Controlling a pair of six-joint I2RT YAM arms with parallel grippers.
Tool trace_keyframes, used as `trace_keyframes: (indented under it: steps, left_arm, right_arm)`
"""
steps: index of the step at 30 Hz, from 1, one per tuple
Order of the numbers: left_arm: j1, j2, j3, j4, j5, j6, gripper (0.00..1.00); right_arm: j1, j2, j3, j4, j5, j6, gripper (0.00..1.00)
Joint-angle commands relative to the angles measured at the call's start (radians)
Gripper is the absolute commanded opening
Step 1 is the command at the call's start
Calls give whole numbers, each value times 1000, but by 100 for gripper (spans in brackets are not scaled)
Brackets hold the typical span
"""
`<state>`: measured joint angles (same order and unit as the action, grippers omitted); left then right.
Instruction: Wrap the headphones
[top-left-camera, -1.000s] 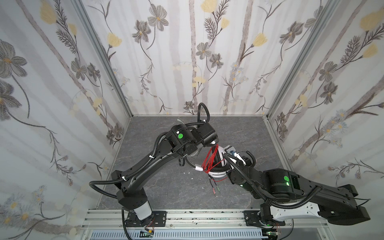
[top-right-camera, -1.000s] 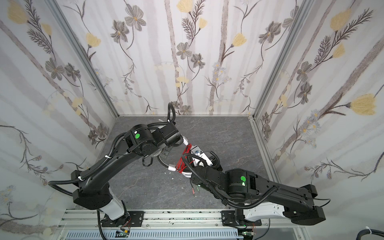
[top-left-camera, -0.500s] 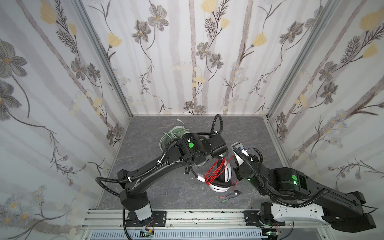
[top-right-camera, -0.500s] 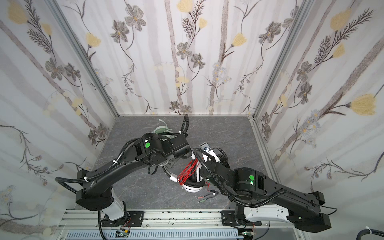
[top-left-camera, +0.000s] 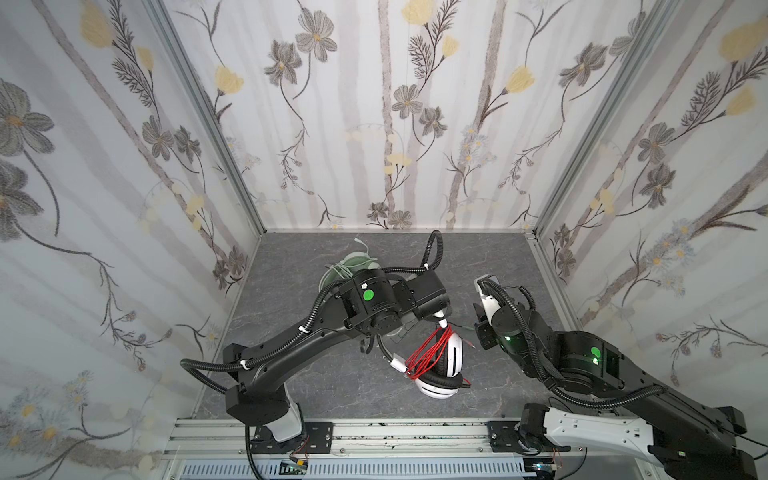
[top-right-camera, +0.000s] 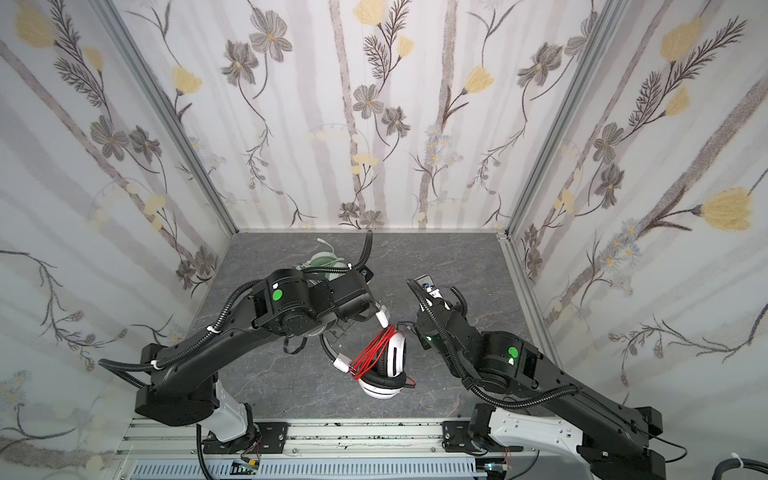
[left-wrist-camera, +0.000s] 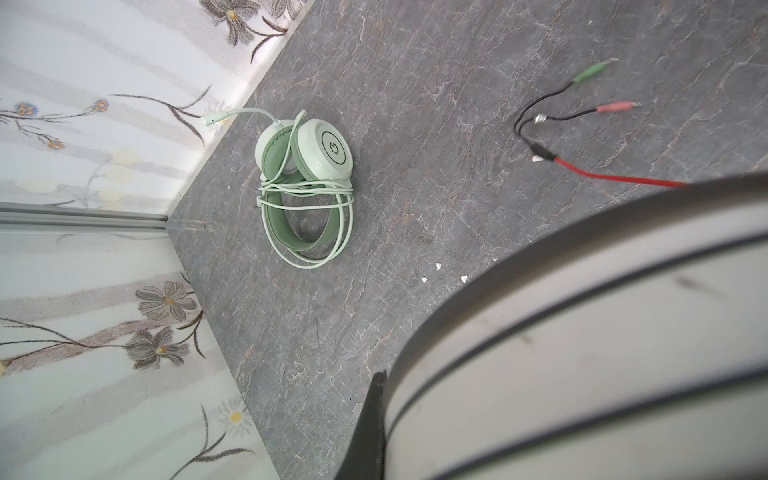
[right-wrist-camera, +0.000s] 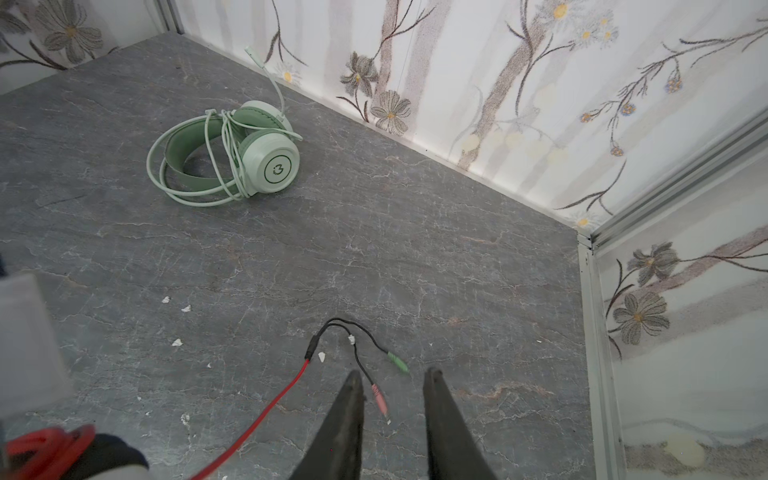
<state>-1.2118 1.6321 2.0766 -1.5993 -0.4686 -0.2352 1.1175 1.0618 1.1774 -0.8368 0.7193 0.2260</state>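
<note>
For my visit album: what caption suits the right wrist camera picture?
Right gripper open above the plugs of the red cord; the mint-green headset lies wrapped near the wall.

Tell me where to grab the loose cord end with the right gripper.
Grip the black splitter where the red cord ends, from straight above: it lies flat on the table, thicker than the cord, and the open right gripper hangs near it, over the plugs.
</note>
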Motion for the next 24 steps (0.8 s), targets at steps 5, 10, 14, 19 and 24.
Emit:
trace_keyframes:
  steps: [5,10,14,19,24]
  left_arm:
    - [16,-73,-41,4,41,-14,0]
    - [72,-140,-103,83,117,-16,0]
    - [150,-235,-168,150,201,-48,0]
    - [264,-420,-315,288,339,-114,0]
    - [341,-525,-384,334,426,-155,0]
  right_arm:
    - [-8,-2,-40,70,-89,3,29]
    - [-27,-54,-117,110,-123,31,33]
    - [-127,-132,-229,229,-284,43,35]
    - [-281,-169,-319,358,-588,71,42]
    - [-390,-202,-411,484,-764,128,44]
